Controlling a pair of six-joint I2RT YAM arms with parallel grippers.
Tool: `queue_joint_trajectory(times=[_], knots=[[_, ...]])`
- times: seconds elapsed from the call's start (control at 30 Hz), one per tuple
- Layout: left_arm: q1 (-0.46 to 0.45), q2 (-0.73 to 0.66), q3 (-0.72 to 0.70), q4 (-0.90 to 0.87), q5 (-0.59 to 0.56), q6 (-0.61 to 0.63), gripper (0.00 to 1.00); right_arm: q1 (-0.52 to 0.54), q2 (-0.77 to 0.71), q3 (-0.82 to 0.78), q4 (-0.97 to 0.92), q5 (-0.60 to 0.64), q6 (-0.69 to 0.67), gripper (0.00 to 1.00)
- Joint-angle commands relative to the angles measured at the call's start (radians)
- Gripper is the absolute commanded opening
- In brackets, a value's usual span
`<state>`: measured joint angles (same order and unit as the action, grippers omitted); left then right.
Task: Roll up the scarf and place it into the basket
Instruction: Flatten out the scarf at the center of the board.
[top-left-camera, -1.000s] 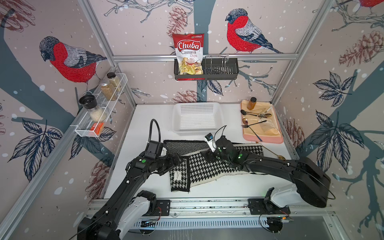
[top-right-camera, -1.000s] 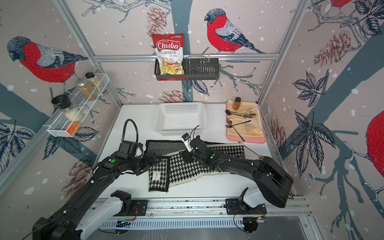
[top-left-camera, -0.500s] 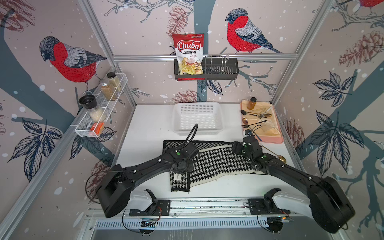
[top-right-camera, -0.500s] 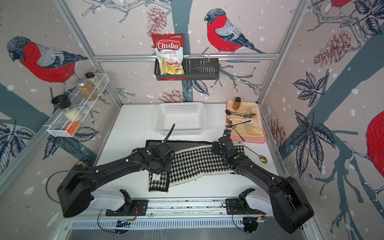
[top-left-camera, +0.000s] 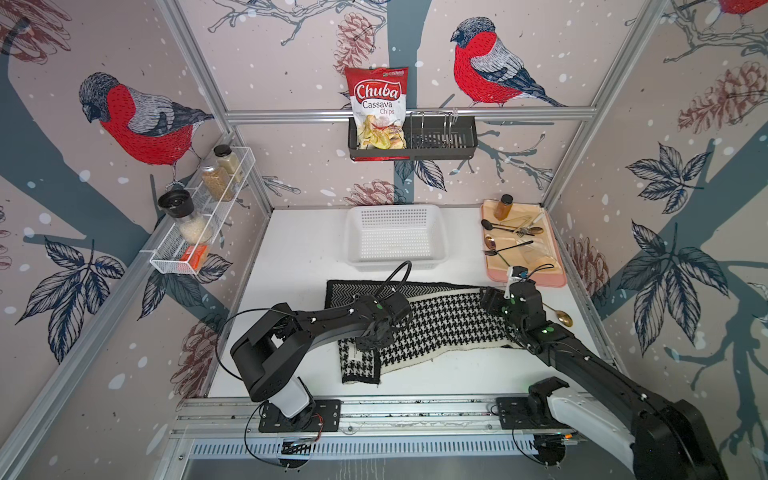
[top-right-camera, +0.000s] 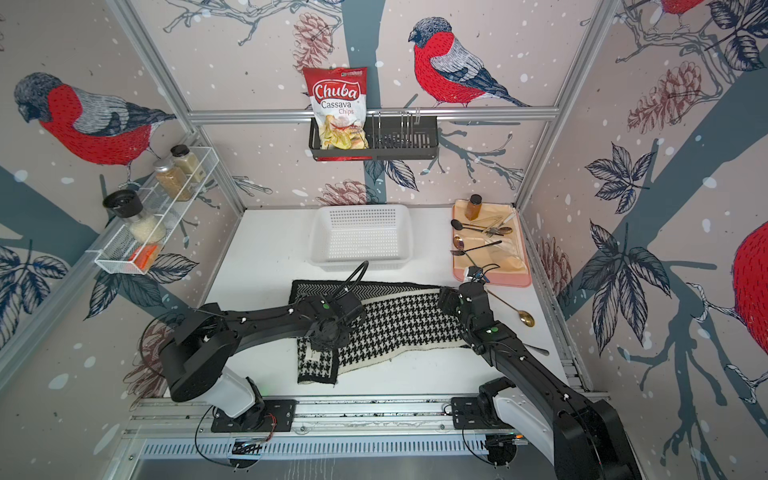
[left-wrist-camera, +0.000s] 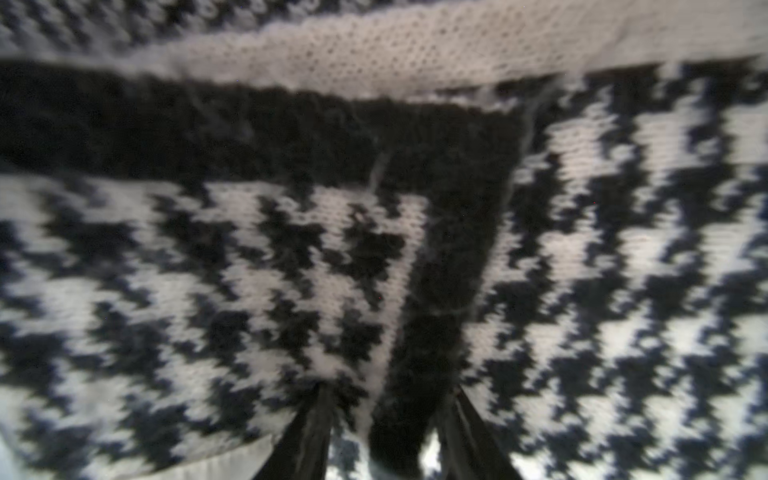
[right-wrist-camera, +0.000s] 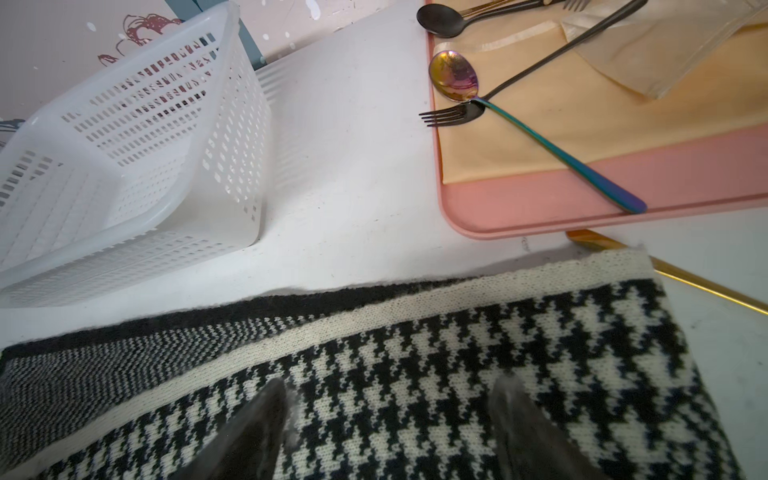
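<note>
Straddling a black-edged fold of the scarf (top-left-camera: 440, 328), the left gripper (left-wrist-camera: 388, 415) is at one end; the cloth's length runs straight to the right gripper (right-wrist-camera: 390, 424), jaws wide over the other end, basket (top-left-camera: 395, 263) beyond both.

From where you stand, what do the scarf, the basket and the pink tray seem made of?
The scarf looks like knitted wool or similar yarn, matt and fuzzy: single stitches and loose fibres show. The basket seems moulded plastic, smooth, faintly glossy, with rows of slots. The tray is probably plastic too, satin pink with a rounded rim, though the look leaves that open.
</note>
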<state>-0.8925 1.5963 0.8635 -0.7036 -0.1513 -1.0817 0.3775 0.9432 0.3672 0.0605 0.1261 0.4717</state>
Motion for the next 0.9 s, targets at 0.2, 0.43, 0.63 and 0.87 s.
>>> queue_joint_trajectory(times=[0.2,0.43,0.63,0.87], knots=[[0.000,-0.066,0.031,-0.152,-0.118,-0.050,0.00,-0.004,-0.002,0.012,0.009,-0.018,-0.006,0.78],[0.006,-0.168,0.270,-0.329,-0.234,0.065,0.00,-0.009,0.006,0.041,0.001,0.004,-0.010,0.78],[0.025,-0.163,0.460,-0.293,-0.158,0.326,0.00,-0.024,0.045,0.094,-0.050,0.040,-0.006,0.78],[0.046,-0.117,0.547,0.007,0.158,0.529,0.00,-0.114,0.069,0.166,-0.181,0.133,0.016,0.78]])
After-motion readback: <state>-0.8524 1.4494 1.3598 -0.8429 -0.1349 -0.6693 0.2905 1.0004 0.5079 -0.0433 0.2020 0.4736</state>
